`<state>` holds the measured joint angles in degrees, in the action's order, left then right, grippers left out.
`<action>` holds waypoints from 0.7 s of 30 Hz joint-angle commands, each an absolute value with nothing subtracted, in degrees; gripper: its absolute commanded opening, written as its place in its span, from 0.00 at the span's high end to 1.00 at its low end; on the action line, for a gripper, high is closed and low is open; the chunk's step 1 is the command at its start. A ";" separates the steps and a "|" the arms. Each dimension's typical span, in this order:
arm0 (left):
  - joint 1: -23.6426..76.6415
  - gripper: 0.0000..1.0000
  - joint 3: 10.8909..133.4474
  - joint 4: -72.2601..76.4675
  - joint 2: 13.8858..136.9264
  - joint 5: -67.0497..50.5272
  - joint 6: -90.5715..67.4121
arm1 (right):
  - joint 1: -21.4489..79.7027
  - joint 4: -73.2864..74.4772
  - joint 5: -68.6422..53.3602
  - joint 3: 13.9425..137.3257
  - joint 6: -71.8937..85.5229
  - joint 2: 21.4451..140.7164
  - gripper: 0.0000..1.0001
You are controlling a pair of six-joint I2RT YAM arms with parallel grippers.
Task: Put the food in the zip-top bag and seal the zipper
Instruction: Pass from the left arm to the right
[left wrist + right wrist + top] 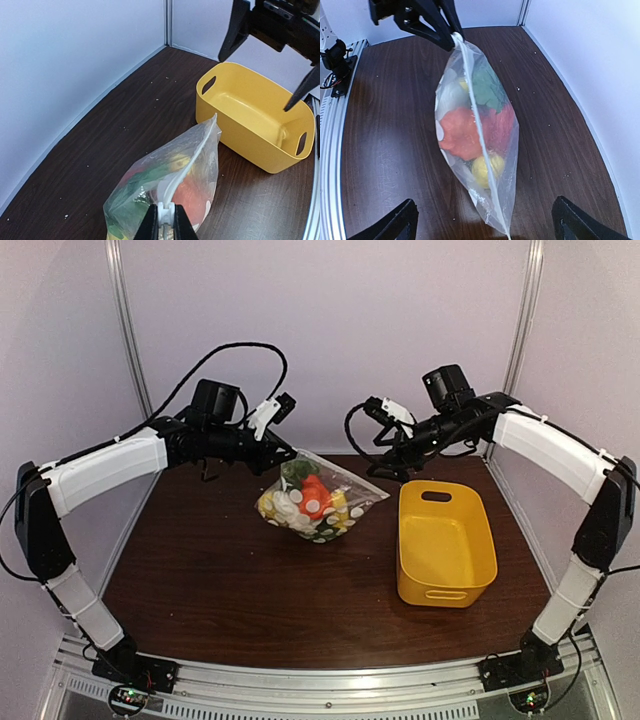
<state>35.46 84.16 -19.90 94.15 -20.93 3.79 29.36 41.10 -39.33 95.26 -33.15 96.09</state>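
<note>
The zip-top bag (318,502) hangs tilted over the middle of the table, its lower end above the wood. Inside it shows the food (462,131): red, green, yellow and white pieces. The zipper (479,117) runs as a thin closed line along the bag's top edge. My left gripper (166,214) is shut on the zipper's white slider tab (166,211) at the bag's raised left end. The right gripper (485,225) stands wide open with the bag's right corner between its fingers (395,222), touching nothing. From above, the left gripper (285,452) and right gripper (385,462) flank the bag.
A yellow basket (470,570) stands to the right of the bag and looks hollow inside. White walls close in the back and both sides. Bare dark wood lies in front of the bag.
</note>
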 commanded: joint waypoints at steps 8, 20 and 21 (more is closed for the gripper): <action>35.60 1.00 82.00 -15.89 90.09 -22.51 3.60 | 31.37 45.94 -40.54 106.73 -38.57 111.62 0.23; 32.83 0.53 79.39 -13.57 87.99 -18.34 1.18 | 31.65 38.68 -40.12 117.06 -28.83 117.04 1.00; 32.65 0.48 78.51 -12.17 86.44 -16.76 0.97 | 31.85 37.51 -39.23 117.76 -27.03 116.93 1.00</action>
<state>34.52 81.08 -17.96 91.15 -20.25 2.87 31.35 43.99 -39.99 113.89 -34.20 117.34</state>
